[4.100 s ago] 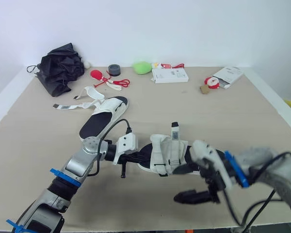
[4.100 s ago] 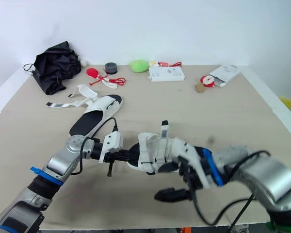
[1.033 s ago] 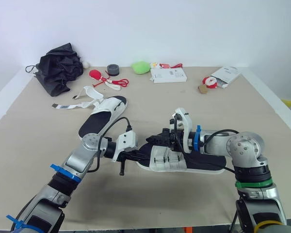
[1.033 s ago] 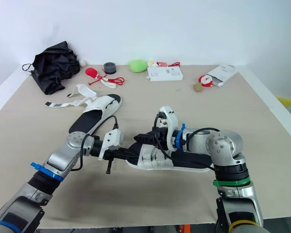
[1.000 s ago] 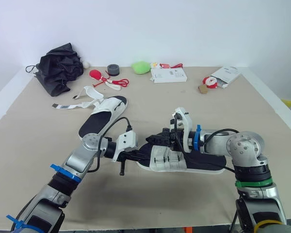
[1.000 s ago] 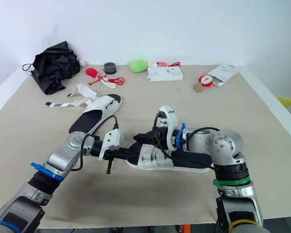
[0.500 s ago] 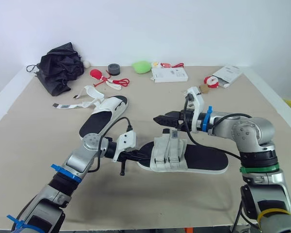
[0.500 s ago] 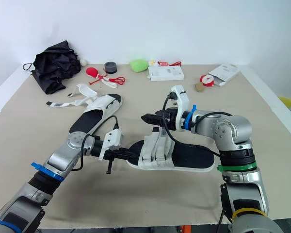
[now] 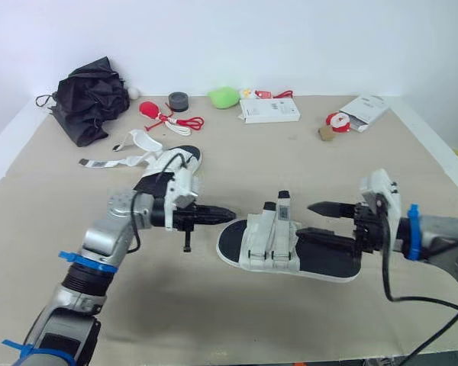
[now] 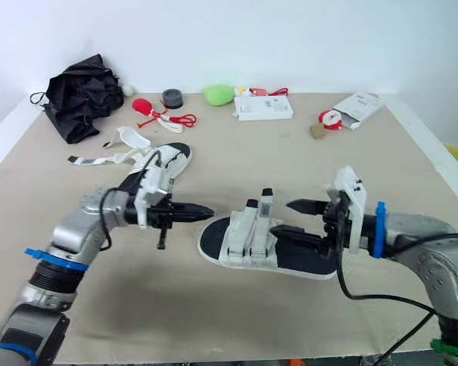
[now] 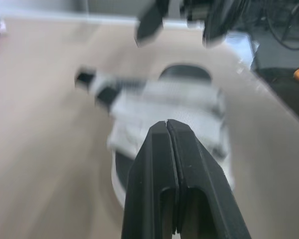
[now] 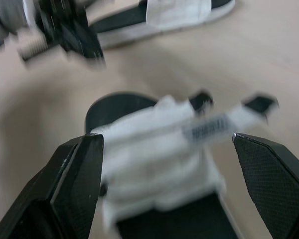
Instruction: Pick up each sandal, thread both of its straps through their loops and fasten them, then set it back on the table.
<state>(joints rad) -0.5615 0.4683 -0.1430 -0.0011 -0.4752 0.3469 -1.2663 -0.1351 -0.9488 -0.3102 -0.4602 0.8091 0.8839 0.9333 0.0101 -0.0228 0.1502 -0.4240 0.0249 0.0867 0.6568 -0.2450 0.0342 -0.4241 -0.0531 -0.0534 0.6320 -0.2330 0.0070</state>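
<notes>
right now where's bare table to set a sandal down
Bare beige tabletop lies between the white flat box and the near white-and-black sandal, and along the near edge in front of that sandal. Crowded: the back edge, from the black folded umbrella to the white packet, and around the loose-strapped white sandal by the left tool.

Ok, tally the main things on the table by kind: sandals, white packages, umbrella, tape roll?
White-and-black strapped sandals: 2
White flat cardboard packages: 2
Black folded fabric umbrella: 1
Dark grey roll of tape: 1
Total: 6
</notes>
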